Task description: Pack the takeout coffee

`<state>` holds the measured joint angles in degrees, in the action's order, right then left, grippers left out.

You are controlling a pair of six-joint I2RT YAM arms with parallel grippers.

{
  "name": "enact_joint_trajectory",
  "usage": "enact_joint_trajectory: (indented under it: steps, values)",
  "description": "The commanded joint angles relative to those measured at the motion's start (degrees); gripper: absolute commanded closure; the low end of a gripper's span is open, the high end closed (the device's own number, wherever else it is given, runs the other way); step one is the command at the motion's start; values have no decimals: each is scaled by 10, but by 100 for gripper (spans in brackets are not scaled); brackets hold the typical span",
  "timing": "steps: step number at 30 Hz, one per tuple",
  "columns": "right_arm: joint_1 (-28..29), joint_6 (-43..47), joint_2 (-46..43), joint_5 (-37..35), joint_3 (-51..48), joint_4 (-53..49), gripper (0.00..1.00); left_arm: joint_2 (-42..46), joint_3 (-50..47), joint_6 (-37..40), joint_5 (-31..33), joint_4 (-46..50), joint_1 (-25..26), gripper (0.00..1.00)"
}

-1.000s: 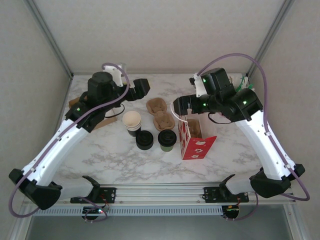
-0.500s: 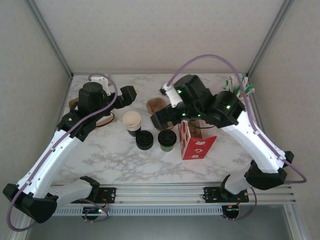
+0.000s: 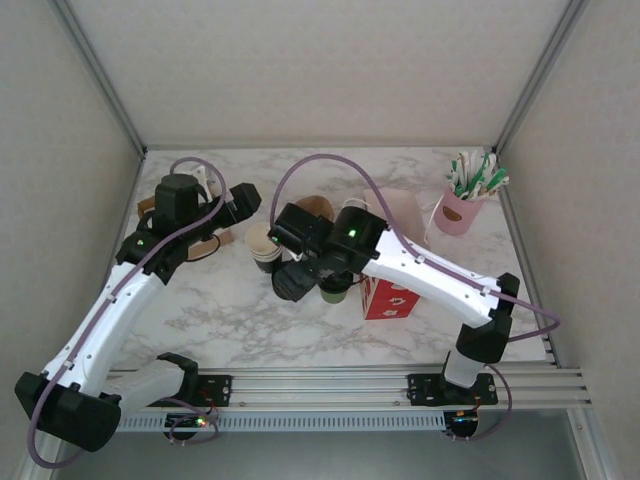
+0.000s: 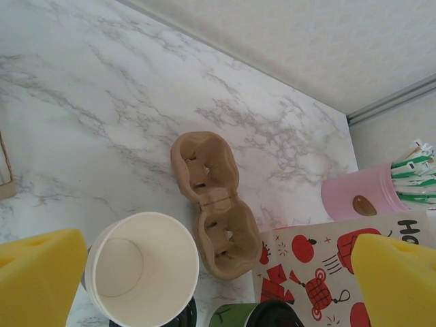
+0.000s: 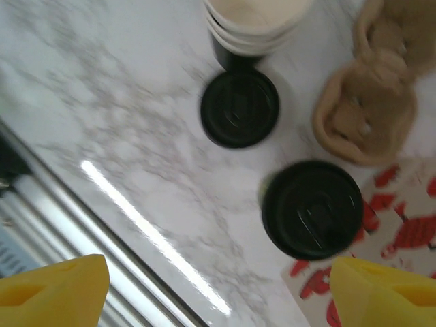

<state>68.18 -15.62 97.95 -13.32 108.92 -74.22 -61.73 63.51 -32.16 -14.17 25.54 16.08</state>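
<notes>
The takeout coffee [image 5: 312, 209] stands upright on the bench [image 3: 220, 310], lid on, not in either tool. In my right wrist view I look straight down on its black lid. In the left wrist view its green side and lid rim [image 4: 255, 315] show at the bottom edge. From overhead I see only a sliver of green [image 3: 333, 295] under the right arm, just beside the red printed bag [image 3: 390, 297] at the bag's 9 o'clock.

The right tool [image 5: 218, 262] hangs above the bench with its yellow pads [image 5: 54, 289] spread wide and nothing between them. The coffee lies toward its right pad.

A loose black lid [image 5: 239, 108] lies flat at the coffee's 10 o'clock, apart from it. The stack of lidless cups [image 5: 255, 20] stands just beyond that lid at 12 o'clock. A brown pulp cup carrier [image 5: 371, 109] lies at the coffee's 1 o'clock, near it.

The left tool [image 4: 218, 238] is also wide open and holds nothing. It hovers over the cup stack [image 4: 143, 279] and the carrier [image 4: 211, 204]. A pink cup of straws [image 3: 460, 210] stands well apart at the bag's 1 o'clock.
</notes>
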Motion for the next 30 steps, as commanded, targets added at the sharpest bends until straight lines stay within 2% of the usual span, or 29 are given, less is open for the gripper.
enact_joint_trajectory:
  steps: [1, 5, 12, 24, 30]
  values:
    - [3, -46, -10, -77, -45, -30, 24, 6, -11, -5, -23, -10, -7, 0]
    - [2, -68, -13, -109, -105, -35, 35, 0, -15, -7, -32, -15, -8, 0]
    - [-8, -86, -10, -143, -188, -29, 38, -4, -23, -12, -42, -27, -8, 0]
    - [-28, -96, 7, -186, -254, -22, 37, -4, -28, -15, -47, -30, -9, 0]
    - [-39, -76, -3, -161, -260, 13, 29, -6, -32, -15, -50, -34, -9, 0]
